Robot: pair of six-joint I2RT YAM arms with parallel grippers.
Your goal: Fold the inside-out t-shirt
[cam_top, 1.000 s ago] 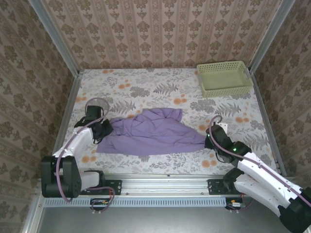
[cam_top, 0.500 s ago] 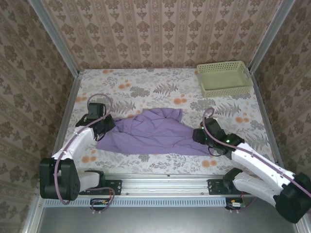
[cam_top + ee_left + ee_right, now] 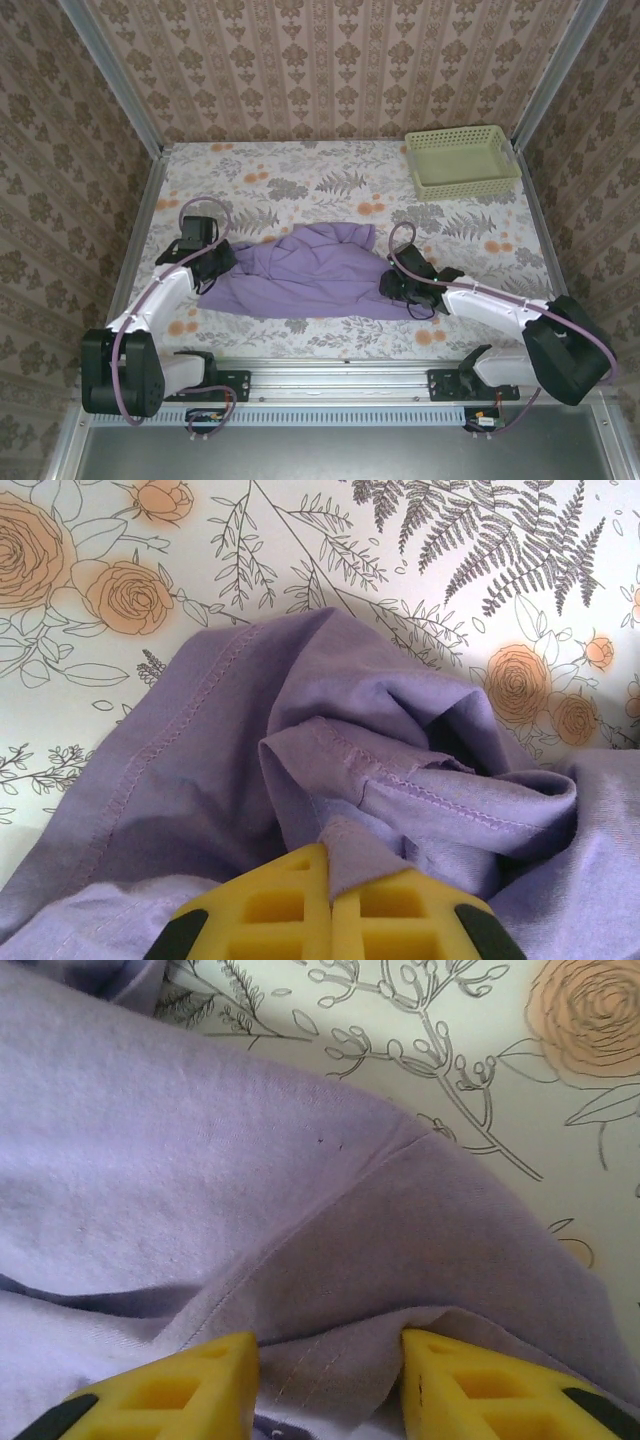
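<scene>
We see the plain lavender-purple short-sleeved t-shirt (image 3: 305, 272) lying crumpled on the floral-printed desk (image 3: 300, 180). It sits closer to the near edge than the far one and is drawn out sideways between the two arms. Its seams and stitching face outward (clearest in the left wrist view).

The left fingers (image 3: 214, 262) sit at the shirt's left end, not far from the desk's left edge. Up close, their yellow pads (image 3: 300, 900) are pressed together, pinching a small peak of purple cloth, with a hemmed fold bunched just beyond it.

The right fingers (image 3: 392, 283) lie low at the shirt's right end, over the fabric. In the right wrist view they stand spread, with a stitched edge of the shirt (image 3: 200, 1160) lying between them and bare desk just beyond the cloth.

A pale green plastic mesh basket (image 3: 462, 160) stands in the far right corner, well apart from the shirt.
</scene>
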